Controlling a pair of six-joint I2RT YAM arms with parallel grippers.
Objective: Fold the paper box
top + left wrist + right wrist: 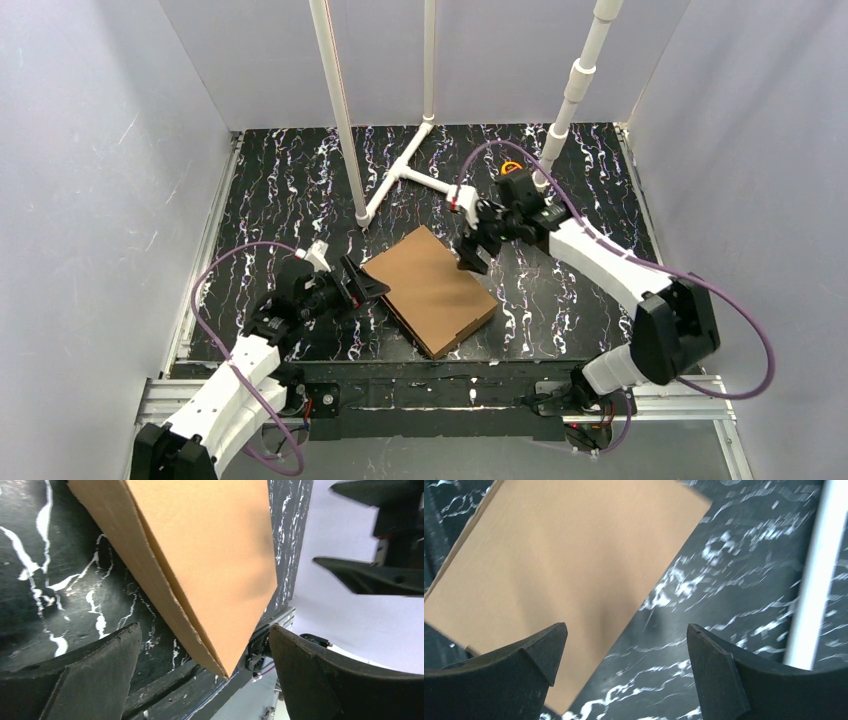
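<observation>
The paper box (430, 288) lies on the black marbled table as a shallow brown cardboard rectangle with its lid down, turned diagonally. My left gripper (362, 283) stands open at the box's left side, apart from it. In the left wrist view the box (210, 555) shows its near corner between the spread fingers of the left gripper (204, 630), untouched. Above the middle of the box's far right edge, my right gripper (470, 255) is open. The right wrist view has the box (564, 555) under the left finger of the right gripper (626, 627), nothing held.
A white pipe frame (400, 175) stands on the table behind the box, and one pipe (814, 580) shows at the right wrist view's right. A small orange item (511, 167) sits behind the right arm. A metal rail (440, 395) runs along the near edge. Grey walls enclose the table.
</observation>
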